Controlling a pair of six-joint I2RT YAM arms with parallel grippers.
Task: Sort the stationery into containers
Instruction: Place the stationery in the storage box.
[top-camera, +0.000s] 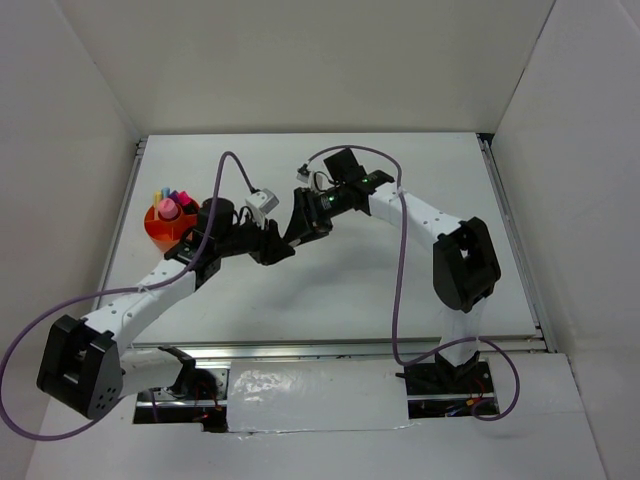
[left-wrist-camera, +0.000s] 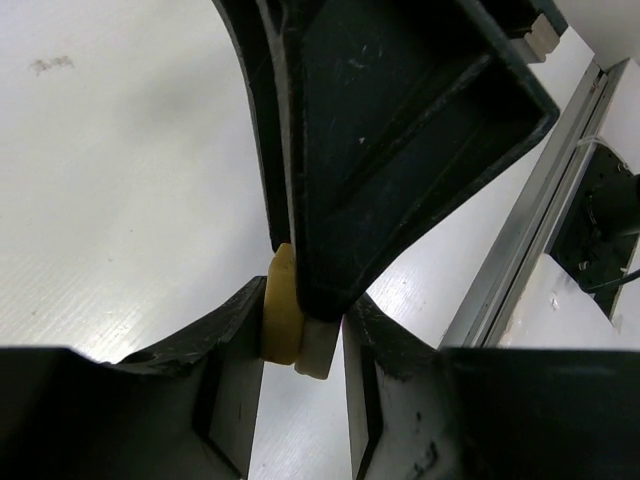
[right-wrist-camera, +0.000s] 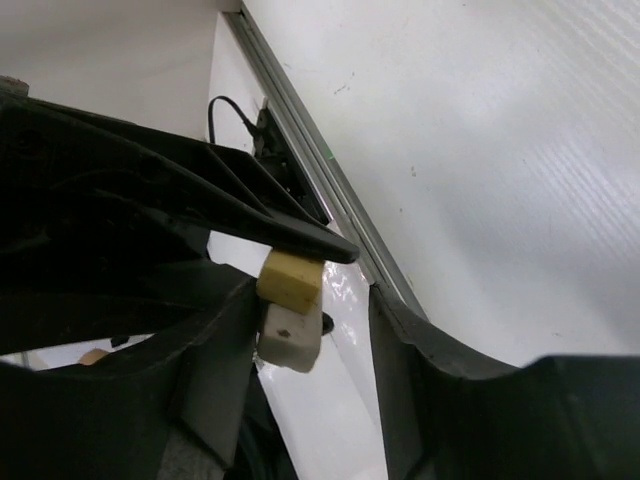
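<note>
Meeting nose to nose above mid-table, both arms.

Left gripper: fingers pinched on the block. Its yellow face lies flat on one pad and its white end sits hard by the other. The block is off the table, held in the air.

Right gripper: stands open around the same block. The block is close against one finger, and a clear strip of table shows before the other. In the left wrist view one right finger comes down across the block with its tip touching it. In the right wrist view one left finger lies over the block's yellow top. The two sets of fingers are interleaved, with very little slack between them.

Cup: orange, back and to the left of the left fingers, just beside the left wrist. Cannot tell whether they touch. It stands near the table's left edge. Pens stand upright in it, pink and yellow tops showing.

Room: bare table runs wide beyond the right fingers out to the side rail. It also runs forward from both fingertips toward the front rail. Walls rise at the left, far and right edges.

A purple cable arcs over the left wrist.
</note>
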